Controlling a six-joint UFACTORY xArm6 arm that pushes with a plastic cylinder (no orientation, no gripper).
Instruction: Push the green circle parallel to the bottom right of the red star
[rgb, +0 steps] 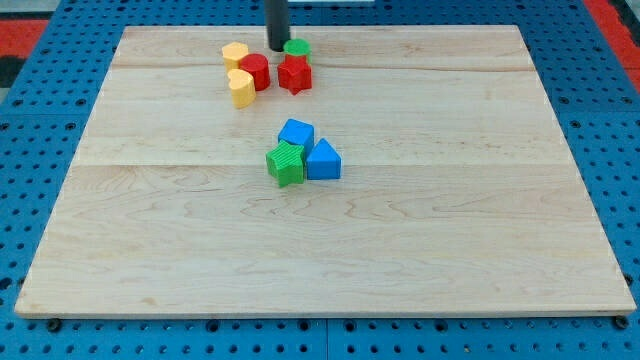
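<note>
My tip (277, 48) stood on the pale wooden board (420, 240), gripping nothing, just left of the green circle (296, 47), which sat touching the red star (295, 73) near the view's top; blue pegboard (40, 150) surrounded it.

You have one view only, set in front of the pale wooden board (330, 230) and looking down at a slant, so its far edge narrows toward the view's top. You see the whole board, with blue perforated table (40, 150) around it.
</note>
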